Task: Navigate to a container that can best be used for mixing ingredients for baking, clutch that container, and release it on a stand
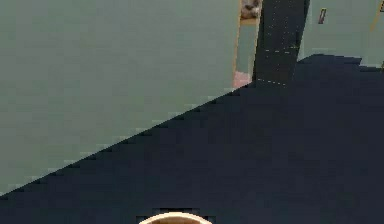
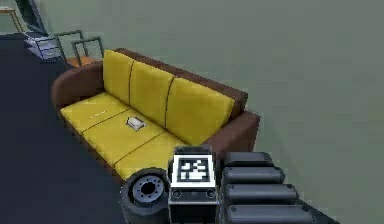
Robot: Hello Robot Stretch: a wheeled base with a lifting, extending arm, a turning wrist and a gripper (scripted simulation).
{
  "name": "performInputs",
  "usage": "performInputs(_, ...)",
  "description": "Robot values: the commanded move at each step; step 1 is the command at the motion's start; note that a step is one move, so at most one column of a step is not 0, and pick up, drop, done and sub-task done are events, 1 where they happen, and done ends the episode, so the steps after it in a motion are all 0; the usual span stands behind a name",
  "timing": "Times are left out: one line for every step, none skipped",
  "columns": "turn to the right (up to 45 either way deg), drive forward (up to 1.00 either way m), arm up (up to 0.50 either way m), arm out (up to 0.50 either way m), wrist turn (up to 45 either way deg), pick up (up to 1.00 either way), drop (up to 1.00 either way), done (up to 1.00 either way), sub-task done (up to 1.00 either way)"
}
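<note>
Status: looked like the search/drive leg. Couldn't tell from the frames whether the grab or the drop was done.

- Forward view: pale green wall (image 1: 100, 80) ran along the left, dark blue floor (image 1: 260, 150) stretched ahead. Far right was a doorway (image 1: 247, 40) with a tall dark panel (image 1: 279, 40) just beside it. Likely the way onward.
- A pale curved rim (image 1: 172, 216) sat at the near bottom edge; couldn't tell what it was.
- Arm side view: yellow-cushioned sofa (image 2: 150, 100) with brown frame stood against the wall. One small pale flat item (image 2: 135, 123) lay on the middle seat; the shape didn't read as a bowl.
- Far left of that view: a couple of frame chairs (image 2: 80, 45), too small to say more.
- Arm (image 2: 250, 185) was at the near bottom edge, white marker (image 2: 191, 168) on top, gripper (image 2: 147, 192) dark body to its right, near the sofa's front edge.
- Fingers: couldn't tell their state, the far end wasn't readable in the arm side view. Couldn't tell whether the gripper held anything either.
- Mixing container: couldn't tell where it was from these frames. Same for the stand.

Left to do, by my read: check whether the container is in the gripper, find a stand, set it down.
</note>
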Motion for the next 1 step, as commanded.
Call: performInputs(39.0,0.00,0.00,0.00,0.0,0.00,0.00,0.00,0.00)
